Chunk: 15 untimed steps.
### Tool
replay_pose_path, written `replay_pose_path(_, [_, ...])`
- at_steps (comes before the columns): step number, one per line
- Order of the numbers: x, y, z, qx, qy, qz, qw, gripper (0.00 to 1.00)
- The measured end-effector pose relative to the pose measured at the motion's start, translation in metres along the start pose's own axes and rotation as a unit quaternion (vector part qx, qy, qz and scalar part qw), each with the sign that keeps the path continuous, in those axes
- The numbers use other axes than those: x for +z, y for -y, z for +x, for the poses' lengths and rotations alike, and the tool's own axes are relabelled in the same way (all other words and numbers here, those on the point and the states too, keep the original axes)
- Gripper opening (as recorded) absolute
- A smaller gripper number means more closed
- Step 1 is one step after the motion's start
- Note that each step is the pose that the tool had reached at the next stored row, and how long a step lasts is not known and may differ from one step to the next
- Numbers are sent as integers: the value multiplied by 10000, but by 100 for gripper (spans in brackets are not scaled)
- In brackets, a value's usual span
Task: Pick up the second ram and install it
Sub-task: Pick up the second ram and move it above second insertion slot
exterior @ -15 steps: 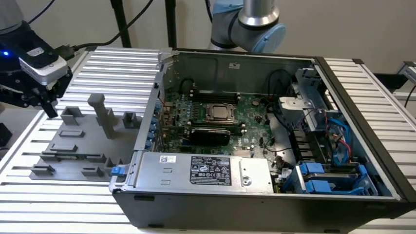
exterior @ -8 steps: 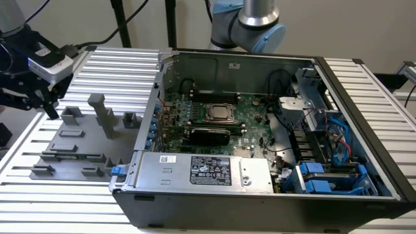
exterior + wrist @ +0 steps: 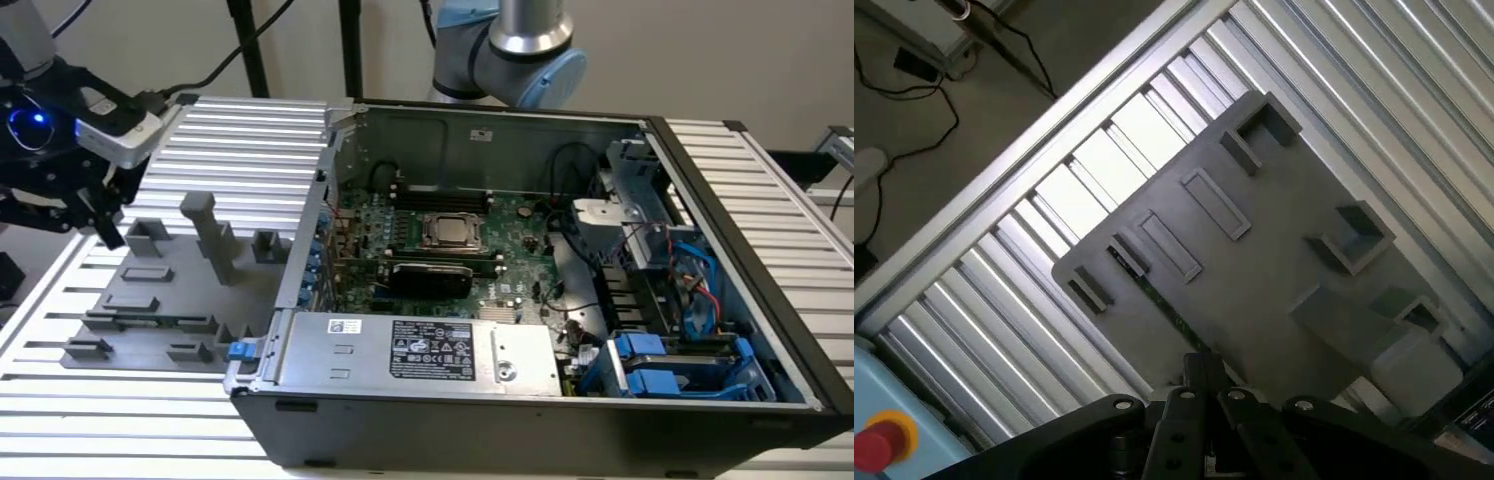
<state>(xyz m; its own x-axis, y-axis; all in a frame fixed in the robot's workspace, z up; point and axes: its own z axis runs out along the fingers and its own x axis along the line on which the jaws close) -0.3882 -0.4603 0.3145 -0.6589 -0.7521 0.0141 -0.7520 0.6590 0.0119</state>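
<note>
At the exterior view's left the gripper (image 3: pixel 100 225) hangs above the far corner of a gray holder plate (image 3: pixel 167 300) on the ribbed metal table (image 3: pixel 240 140); it is closed. The second ram (image 3: pixel 1154 295), a thin green stick, stands on its long edge in a holder along one edge of that plate, close below the gripper and not held. To the right sits the open computer case (image 3: pixel 534 420) with its motherboard (image 3: pixel 514 215) and silver processor socket (image 3: pixel 451 232).
</note>
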Motion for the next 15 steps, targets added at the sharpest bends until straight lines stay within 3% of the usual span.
replay_pose_path(4, [28,0,0,-363,-4,5,9993,11])
replay_pose_path(8, [54,0,-1,-727,-9,10,9974,11])
replay_pose_path(12, [82,1,-1,-1085,-13,15,9941,11])
replay_pose_path(15, [103,1,-1,-1361,-16,19,9907,11])
